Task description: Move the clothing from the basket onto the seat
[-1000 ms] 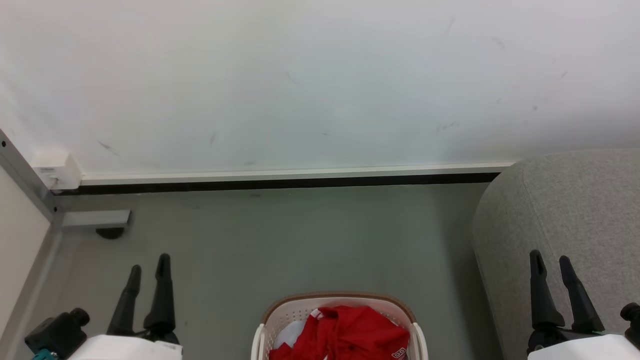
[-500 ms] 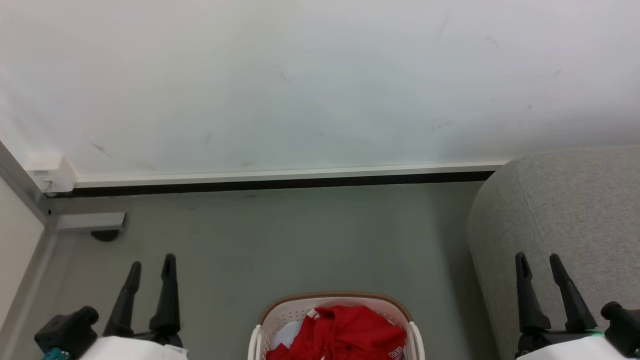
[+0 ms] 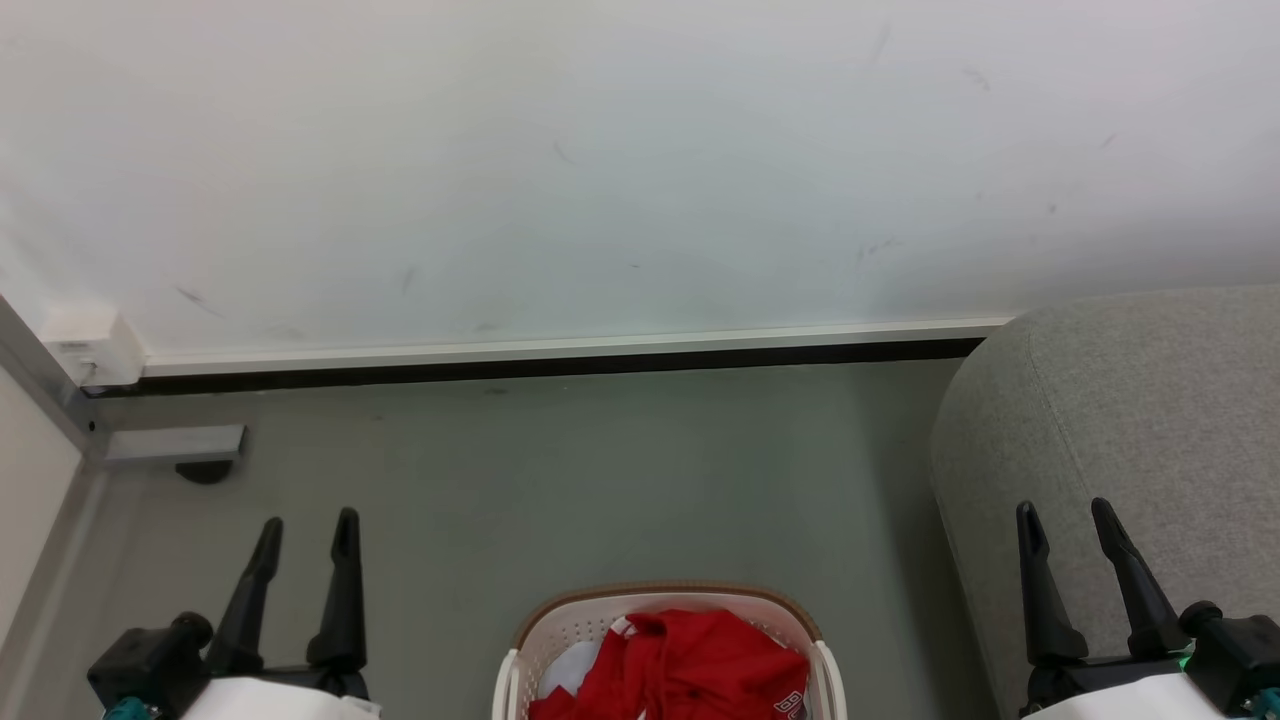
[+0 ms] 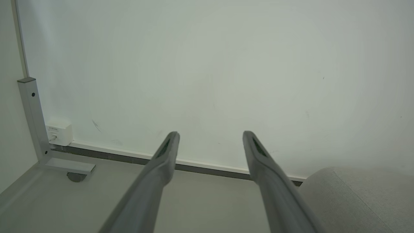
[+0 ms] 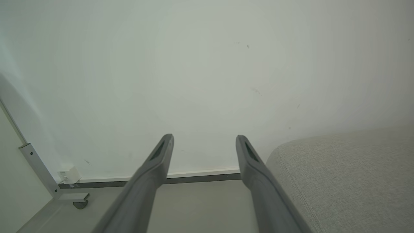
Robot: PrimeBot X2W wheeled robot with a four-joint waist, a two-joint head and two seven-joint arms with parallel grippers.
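Note:
Bright red clothing (image 3: pixel 695 665) lies bunched in the white perforated basket (image 3: pixel 560 630) with its brown rim, at the bottom middle of the head view; the basket's near part is cut off. The light grey seat (image 3: pixel 1130 420) stands to the right of the basket. My left gripper (image 3: pixel 308 524) is open at the lower left, over the floor, nothing between its fingers. Over the seat's front edge at the lower right, my right gripper (image 3: pixel 1065 510) is open too. Both wrist views look past spread fingers, the left gripper (image 4: pixel 210 133) and right gripper (image 5: pixel 204 136), at the wall; the seat (image 5: pixel 343 174) shows at the right.
A white wall with a dark baseboard (image 3: pixel 540 362) closes the far side. A grey metal frame foot (image 3: pixel 175 445) and a small white socket box (image 3: pixel 85 345) sit in the left corner. Grey floor (image 3: pixel 600 480) spreads between the basket and the wall.
The whole head view has shifted slightly left, so the camera moved. Both grippers have drifted a little in view and stay open; the clothing lies unchanged in the basket.

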